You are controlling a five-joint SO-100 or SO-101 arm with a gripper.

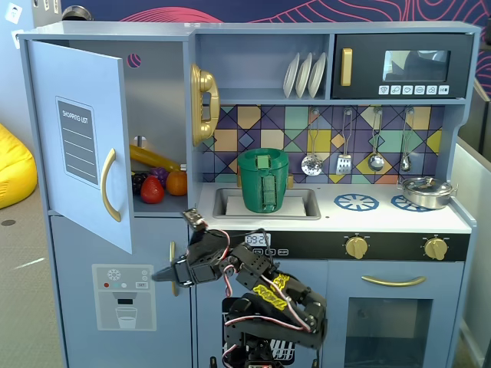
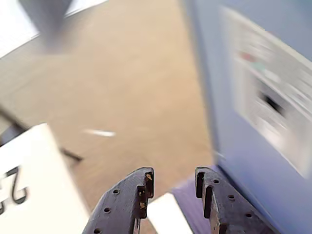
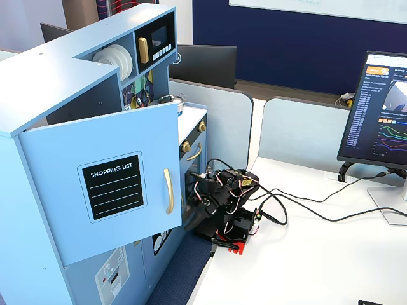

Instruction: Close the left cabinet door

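The left cabinet door point(image 1: 80, 142) with its gold handle point(image 1: 108, 184) stands swung open, and below it the claw point(image 2: 171, 183), fingers slightly parted, grips nothing.

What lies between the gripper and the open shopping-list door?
Nothing: in a fixed view the gripper sits just below the open door's lower edge, with only the lower dispenser door behind that gap.

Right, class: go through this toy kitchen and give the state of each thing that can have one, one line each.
left cabinet door: open, swung wide
microwave door: shut
lower fridge door: shut
oven door: shut
gripper: open, holding nothing
green bin in sink: upright
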